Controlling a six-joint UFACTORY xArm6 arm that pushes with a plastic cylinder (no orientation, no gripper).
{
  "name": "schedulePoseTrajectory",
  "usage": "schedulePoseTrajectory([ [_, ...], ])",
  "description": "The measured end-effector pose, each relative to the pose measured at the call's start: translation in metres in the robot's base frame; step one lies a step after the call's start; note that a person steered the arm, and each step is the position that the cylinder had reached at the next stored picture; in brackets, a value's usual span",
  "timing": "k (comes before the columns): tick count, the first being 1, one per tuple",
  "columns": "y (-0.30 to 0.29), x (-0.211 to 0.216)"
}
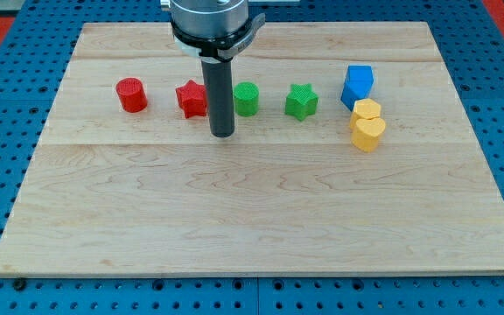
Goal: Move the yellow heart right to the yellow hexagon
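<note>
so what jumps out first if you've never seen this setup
The dark rod with my tip stands at the board's upper middle, between the red star and the green cylinder. At the view's right, the yellow heart touches the yellow hexagon, under a blue block.

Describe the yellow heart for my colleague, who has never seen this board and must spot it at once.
Start at the wooden board and look to the view's right end of the row of blocks, just below the blue block. Two yellow blocks touch there: the yellow heart is the lower one, nearer the view's bottom, notched on top, unlike the flat-sided yellow hexagon. My tip is far off, near the red star.
</note>
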State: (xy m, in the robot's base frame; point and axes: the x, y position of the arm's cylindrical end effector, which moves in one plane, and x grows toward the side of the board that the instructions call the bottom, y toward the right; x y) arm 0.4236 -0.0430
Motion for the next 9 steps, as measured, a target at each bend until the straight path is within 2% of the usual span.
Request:
schedulePoseTrajectory([
  [5,-0.012,0.011],
  [6,-0.029,0.021],
  [7,-0.041,0.014],
  [8,0.016,0.005],
  [9,0.082,0.024],
])
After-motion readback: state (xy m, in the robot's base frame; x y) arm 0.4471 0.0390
